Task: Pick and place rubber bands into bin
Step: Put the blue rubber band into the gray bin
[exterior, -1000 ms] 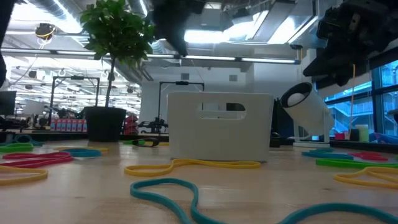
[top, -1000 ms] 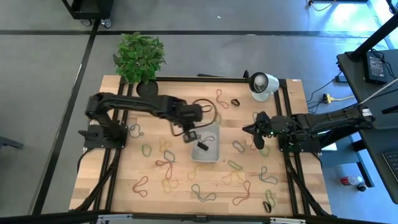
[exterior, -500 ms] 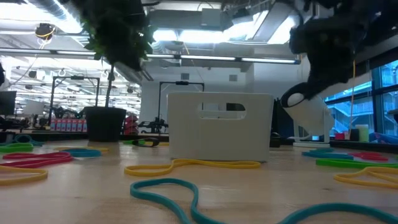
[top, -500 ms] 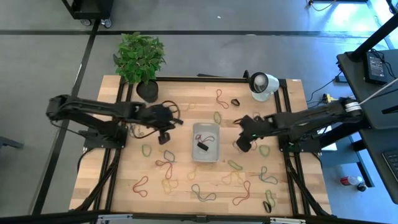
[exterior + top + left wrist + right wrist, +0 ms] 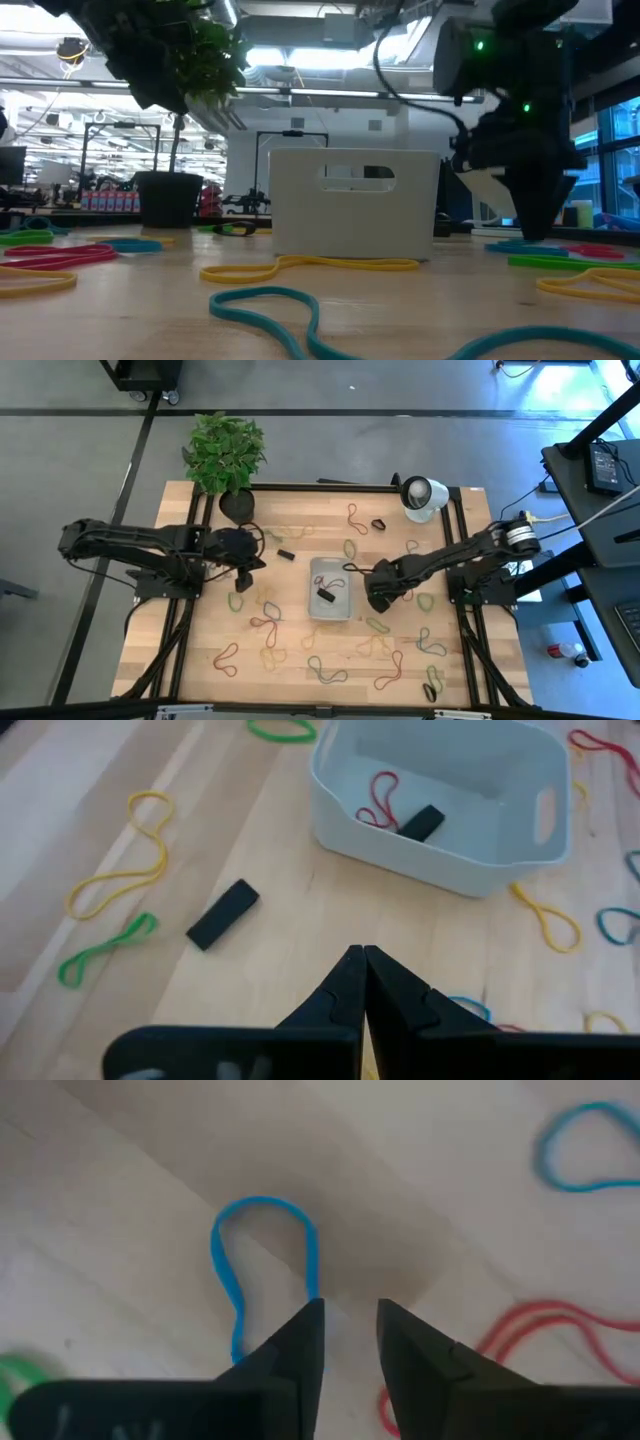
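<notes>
The translucent bin (image 5: pixel 331 588) stands mid-table and holds a red rubber band (image 5: pixel 380 798) and a small black block (image 5: pixel 420 821). Several rubber bands lie loose on the wood around it. My right gripper (image 5: pixel 350 1315) points down just right of the bin (image 5: pixel 355 205), open by a narrow gap, over a blue rubber band (image 5: pixel 262 1270) that lies flat on the table. My left gripper (image 5: pixel 362 960) is shut with nothing in it, left of the bin and above the table (image 5: pixel 243 565). My right gripper comes from above with one fingertip (image 5: pixel 305 1325) over the blue band's strand (image 5: pixel 314 1280). I cannot tell whether it touches the band, which lies flat.
A black block (image 5: pixel 222 913) lies on the wood between my left gripper and the bin, with yellow (image 5: pixel 120 860) and green (image 5: pixel 100 945) bands beside it. A potted plant (image 5: pixel 225 455) and a round white lamp (image 5: pixel 422 495) stand at the far edge. A red band (image 5: pixel 540 1330) lies near the blue one.
My left gripper has drawn back from over the bin toward the table's left edge and sunk a little, staying shut. My right gripper has stayed just right of the bin, tipped to point down and dropped close to the table.
</notes>
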You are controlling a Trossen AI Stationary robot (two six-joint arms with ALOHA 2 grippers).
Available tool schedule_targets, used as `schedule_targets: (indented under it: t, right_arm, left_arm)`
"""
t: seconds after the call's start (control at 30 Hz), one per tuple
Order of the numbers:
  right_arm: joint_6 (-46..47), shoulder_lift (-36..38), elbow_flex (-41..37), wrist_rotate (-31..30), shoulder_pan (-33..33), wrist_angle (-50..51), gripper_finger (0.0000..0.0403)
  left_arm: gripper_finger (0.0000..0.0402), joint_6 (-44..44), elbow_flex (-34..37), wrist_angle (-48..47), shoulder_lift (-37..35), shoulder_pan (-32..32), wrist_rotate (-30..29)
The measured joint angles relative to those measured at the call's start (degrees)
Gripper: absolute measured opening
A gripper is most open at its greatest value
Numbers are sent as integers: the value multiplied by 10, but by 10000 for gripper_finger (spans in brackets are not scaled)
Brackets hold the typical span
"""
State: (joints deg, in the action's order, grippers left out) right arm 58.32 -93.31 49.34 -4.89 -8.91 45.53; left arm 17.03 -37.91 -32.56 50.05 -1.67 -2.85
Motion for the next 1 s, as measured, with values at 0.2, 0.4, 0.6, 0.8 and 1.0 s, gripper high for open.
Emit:
schedule_targets:
  t: [0.2, 0.4, 0.6, 0.8, 1.0]
  right_arm:
    - [14, -32, 2, 29, -5, -30, 100]
    - [54, -30, 2, 27, -11, -30, 51]
    - [63, -4, 24, 41, -12, 19, 8]
    - [62, 31, 127, 4, -11, 182, 2]
    - [54, 25, 288, -69, -10, 274, 1]
  left_arm:
    - [2, -9, 0, -9, -10, 0, 10]
    - [2, -8, 0, -28, -12, 1, 10]
    - [2, -4, 0, -44, -16, 1, 10]
    - [3, 2, 0, -42, -16, 1, 10]
    - [3, 2, 0, -41, -16, 1, 3]
